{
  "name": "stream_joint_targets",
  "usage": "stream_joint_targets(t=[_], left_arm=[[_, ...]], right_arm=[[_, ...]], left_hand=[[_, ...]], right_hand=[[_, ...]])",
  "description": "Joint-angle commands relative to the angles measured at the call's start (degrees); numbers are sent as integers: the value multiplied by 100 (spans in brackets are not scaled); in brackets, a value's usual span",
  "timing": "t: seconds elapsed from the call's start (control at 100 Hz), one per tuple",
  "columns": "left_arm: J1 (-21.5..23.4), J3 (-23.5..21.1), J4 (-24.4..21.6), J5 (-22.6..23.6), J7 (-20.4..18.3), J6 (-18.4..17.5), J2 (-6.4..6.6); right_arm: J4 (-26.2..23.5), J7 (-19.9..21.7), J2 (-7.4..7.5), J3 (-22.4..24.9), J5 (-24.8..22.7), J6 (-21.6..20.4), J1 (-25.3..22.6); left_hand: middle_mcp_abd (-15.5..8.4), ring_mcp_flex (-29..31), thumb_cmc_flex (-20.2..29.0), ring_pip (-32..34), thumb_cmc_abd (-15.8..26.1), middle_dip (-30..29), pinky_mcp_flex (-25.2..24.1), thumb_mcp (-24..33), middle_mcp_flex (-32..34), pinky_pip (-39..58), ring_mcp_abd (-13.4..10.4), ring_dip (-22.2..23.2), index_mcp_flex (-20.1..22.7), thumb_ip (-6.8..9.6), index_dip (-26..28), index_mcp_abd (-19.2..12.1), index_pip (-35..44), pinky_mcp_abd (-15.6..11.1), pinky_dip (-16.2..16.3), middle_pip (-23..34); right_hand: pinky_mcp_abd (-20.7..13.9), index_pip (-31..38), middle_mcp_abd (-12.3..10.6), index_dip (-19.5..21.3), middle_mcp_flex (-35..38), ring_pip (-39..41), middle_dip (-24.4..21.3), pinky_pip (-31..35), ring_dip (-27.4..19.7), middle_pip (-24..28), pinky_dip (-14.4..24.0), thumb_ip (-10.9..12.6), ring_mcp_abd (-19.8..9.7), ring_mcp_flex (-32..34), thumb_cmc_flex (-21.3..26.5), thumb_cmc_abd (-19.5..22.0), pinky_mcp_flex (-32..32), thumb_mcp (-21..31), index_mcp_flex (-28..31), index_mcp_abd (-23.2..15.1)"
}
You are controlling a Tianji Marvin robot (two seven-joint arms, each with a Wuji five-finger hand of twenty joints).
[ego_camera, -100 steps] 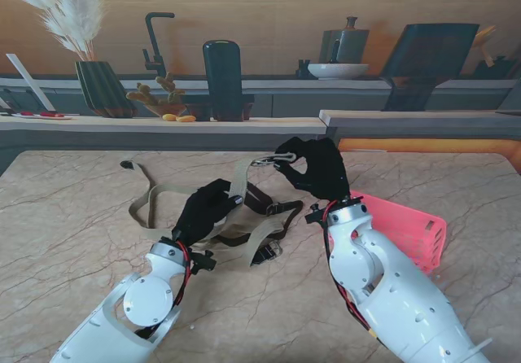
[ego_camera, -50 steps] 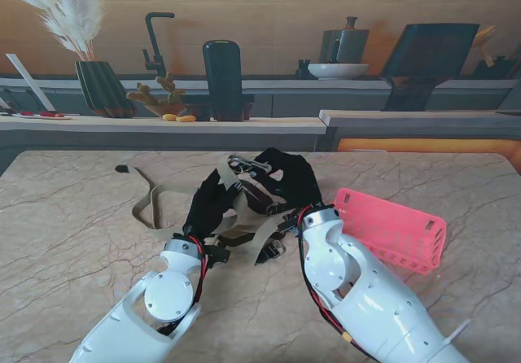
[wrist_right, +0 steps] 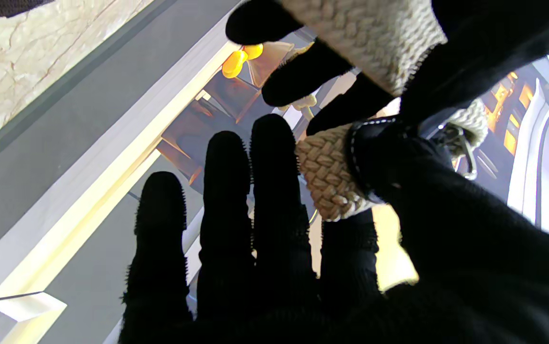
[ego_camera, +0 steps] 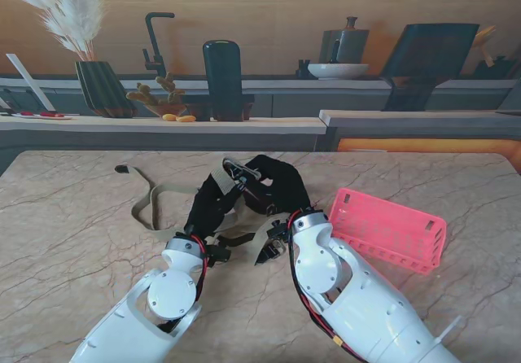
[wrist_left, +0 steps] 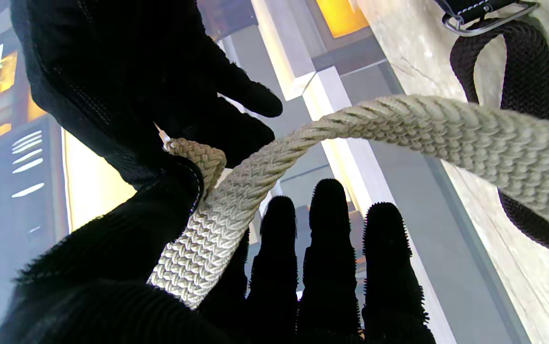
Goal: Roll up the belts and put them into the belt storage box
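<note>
Both hands, left hand (ego_camera: 213,204) and right hand (ego_camera: 281,185), pinch the beige belt (ego_camera: 151,204), its buckle end showing between them; pink storage box (ego_camera: 389,230) sits clear, right.

- Support: marble-patterned table top (ego_camera: 73,241), beige with brown veining.
- On it, right side: pink plastic belt storage box (ego_camera: 391,231), slatted walls.
- Left of centre: beige woven belt (ego_camera: 146,204), looped, partly lifted.
- Centre: dark belt with buckle (ego_camera: 269,253).
</note>
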Motion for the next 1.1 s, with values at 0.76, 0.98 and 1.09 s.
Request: stream_joint_targets(t=[0.76, 0.98, 1.09], left_arm=[[-107, 221, 128, -136, 22, -299, -111], [-96, 237, 87, -252, -53, -67, -110], [-94, 222, 81, -334, -77, 72, -117]], right_arm=[[586, 184, -193, -668, -40, -331, 390], [656, 90, -214, -794, -215, -493, 471], [619, -25, -182, -771, -429, -591, 451]], left_hand=[[76, -1484, -1007, -976, -243, -475, -530, -1217, -1564, -896, -198, -794, -492, -15, -249, -113, -2966, -357, -449, -649], [165, -1252, 164, -751, 130, -327, -371, -1558, -1370, -707, -106, -697, -479, 219, 494, -22, -2725, -337, -360, -413], [133, -645, 717, -354, 402, -198, 85, -1421, -951, -300, -94, -556, -438, 324, 530, 1, -2354, -326, -183, -136]], right_hand=[[-19, 539, 72, 255, 154, -30, 151, -136, 175, 32, 81, -27, -69, 186, 389, 318, 4, 257, 575, -493], [2, 543, 108, 250, 146, 56, 155, -111, 217, 78, 142, -32, -43, 201, 407, 312, 39, 261, 585, -443], [-3, 549, 126, 255, 130, 111, 162, -90, 241, 107, 171, -36, -34, 214, 423, 319, 50, 257, 585, -440]])
